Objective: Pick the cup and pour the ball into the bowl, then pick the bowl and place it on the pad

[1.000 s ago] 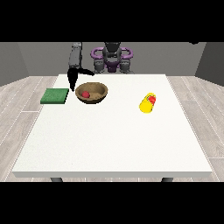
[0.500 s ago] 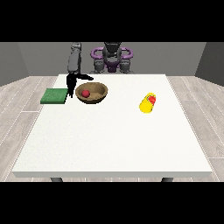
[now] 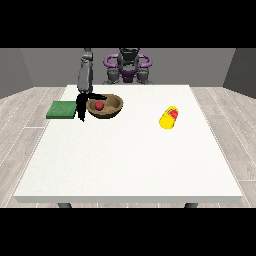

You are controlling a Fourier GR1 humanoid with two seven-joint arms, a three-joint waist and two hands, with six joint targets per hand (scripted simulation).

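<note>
A brown bowl stands at the table's back left with a red ball inside it. Against the bowl's left rim is the hand at the view's left: its fingers hang straight down outside the rim and its thumb reaches over the rim's back edge. Just left of that hand lies the flat green pad. A yellow cup lies on its side at the right, its red inside showing. No hand shows at the view's right.
The white table stretches wide towards the camera. The robot's torso stands behind the far edge. The grey forearm comes down steeply over the gap between pad and bowl.
The hand at the view's left has come down and a little leftwards to the bowl's left rim, its thumb now over the rim. Bowl, cup and pad have not moved; the ball has shifted slightly inside the bowl.
</note>
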